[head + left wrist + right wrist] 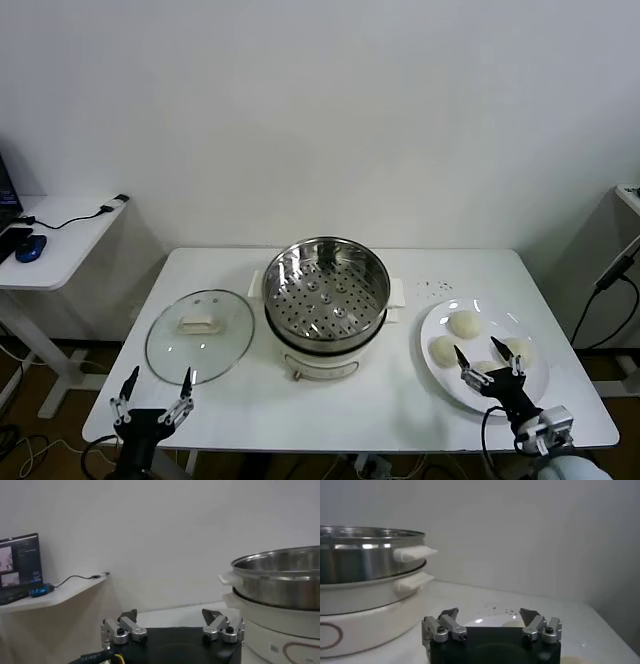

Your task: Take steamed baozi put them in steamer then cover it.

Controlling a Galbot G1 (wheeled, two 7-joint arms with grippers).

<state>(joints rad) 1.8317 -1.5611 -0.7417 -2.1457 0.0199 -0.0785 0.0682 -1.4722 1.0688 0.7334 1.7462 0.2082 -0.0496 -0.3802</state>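
The steamer [326, 290] stands mid-table, an empty shiny steel basket with a perforated bottom on a cream-white pot base. It also shows in the left wrist view [280, 585] and the right wrist view [365, 575]. The cover [200, 334], a clear glass lid with a cream handle, lies flat on the table left of it. The steamed baozi [464, 323] sit on a white plate [440, 375] at the right. My right gripper [488, 360] is open just above the plate's near buns. My left gripper [157, 390] is open at the table's front left edge, near the cover.
A white side desk [60, 235] with a mouse and cable stands at the far left, with a monitor [19, 562] on it. A cable [610, 280] hangs at the far right. A few dark specks [432, 287] lie on the table behind the plate.
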